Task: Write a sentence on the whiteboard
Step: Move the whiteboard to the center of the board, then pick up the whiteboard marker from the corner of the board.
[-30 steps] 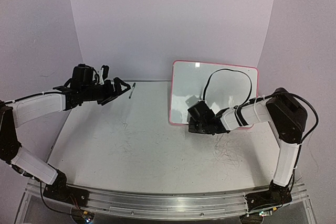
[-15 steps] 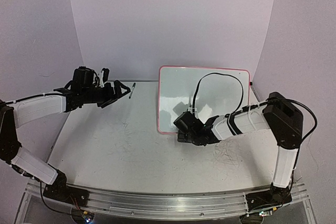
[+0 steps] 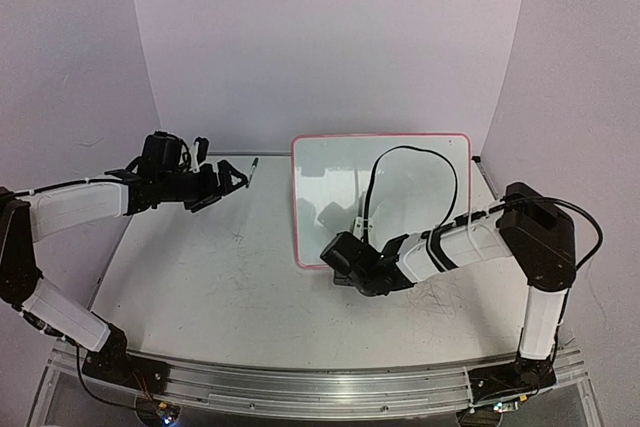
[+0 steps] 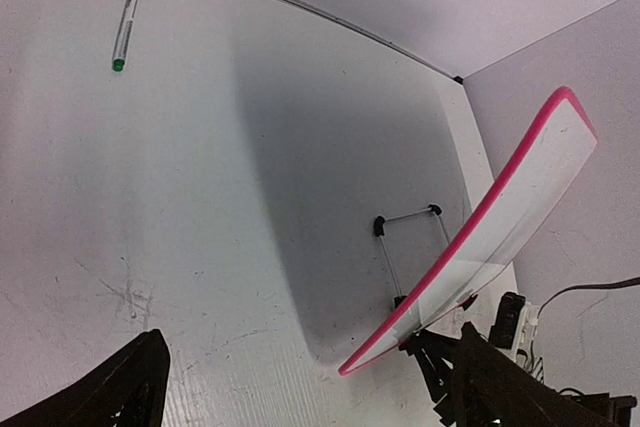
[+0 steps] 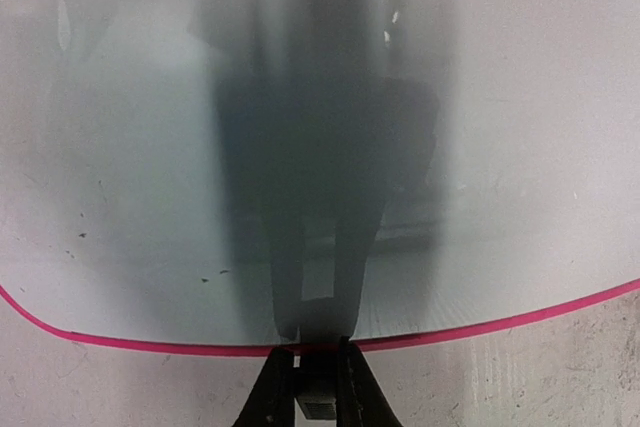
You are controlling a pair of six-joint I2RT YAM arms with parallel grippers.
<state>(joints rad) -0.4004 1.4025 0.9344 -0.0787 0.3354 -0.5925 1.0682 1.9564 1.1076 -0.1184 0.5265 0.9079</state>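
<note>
Looking from above, we find the whiteboard (image 3: 330, 172) upright on the bench (image 3: 230, 277), toward 1 o'clock of its middle. Over the last second it has shifted toward 8 o'clock, carried by the right jaws, which are clamped on its lower pink edge. The left jaws hang wide apart at 10 o'clock, with the green marker (image 3: 253, 169) lying just beyond them.

From the left wrist, the marker (image 4: 127, 19) lies untouched at 11 o'clock and the board (image 4: 520, 197) leans at 4 o'clock.

From the right wrist, the jaws pinch the frame at 6 o'clock, and the board's face (image 5: 150, 147) shows no writing.

We judge the board is being brought nearer the marker; writing has not begun.
</note>
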